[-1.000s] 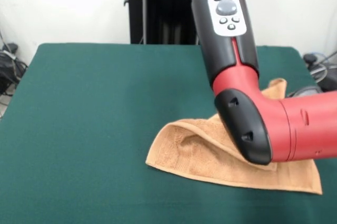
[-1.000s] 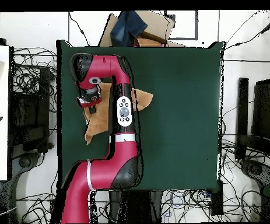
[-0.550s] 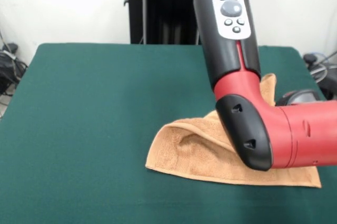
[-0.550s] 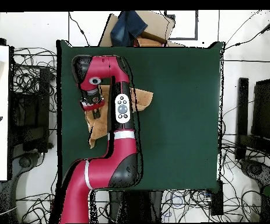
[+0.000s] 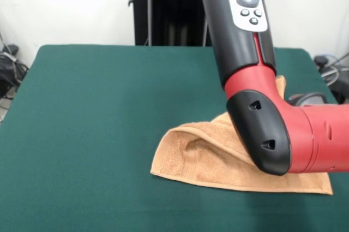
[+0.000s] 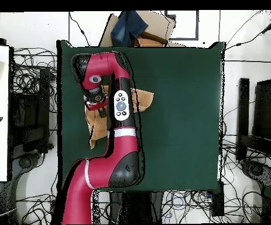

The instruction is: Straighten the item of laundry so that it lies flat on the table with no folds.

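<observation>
The pincer [image 6: 96, 105] shows only in the overhead view, as a small red-and-black head low over the towel [image 5: 218, 158]; whether it is released, clenched or gripping cloth cannot be told, since the arm [image 5: 256, 95] hides it wholly from the front.

The towel lies directly beneath and beside the pincer, on the counter [image 5: 98, 112], toward the edge on the left of the overhead view. Its long axis runs roughly along that edge, one end reaching toward the robot's base and the other spreading out under the forearm toward the counter's middle. It is not flat: in the front view one layer is doubled over another, with a raised rounded fold at its left corner and a further flap poking up behind the arm. The coming move likely turns on drawing the cloth along that long axis, away from the fold.

Against the earlier frames, the forearm has swung slightly, its button panel sitting higher, and the towel's far end has pulled in a little.
</observation>
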Robot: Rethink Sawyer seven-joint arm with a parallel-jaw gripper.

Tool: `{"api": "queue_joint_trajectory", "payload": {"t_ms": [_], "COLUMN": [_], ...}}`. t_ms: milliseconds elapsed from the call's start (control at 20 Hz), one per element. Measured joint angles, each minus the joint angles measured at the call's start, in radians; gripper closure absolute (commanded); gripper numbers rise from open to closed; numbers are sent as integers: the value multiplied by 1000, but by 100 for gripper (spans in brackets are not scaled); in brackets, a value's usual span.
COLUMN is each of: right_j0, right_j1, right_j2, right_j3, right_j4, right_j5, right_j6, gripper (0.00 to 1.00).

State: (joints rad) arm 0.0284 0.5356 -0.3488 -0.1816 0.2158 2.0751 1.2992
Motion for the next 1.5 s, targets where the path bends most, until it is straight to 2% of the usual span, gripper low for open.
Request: {"api": "queue_joint_trajectory", "payload": {"t_ms": [550,1500], "right_j0": [-44,-48], "right_j1": [0,0], "right_j2": [-106,-165], "right_j3": [0,0], "right_j4": [0,2], "right_j5": [0,-37], "right_j6": [-25,-26], "gripper": [100,100]}}
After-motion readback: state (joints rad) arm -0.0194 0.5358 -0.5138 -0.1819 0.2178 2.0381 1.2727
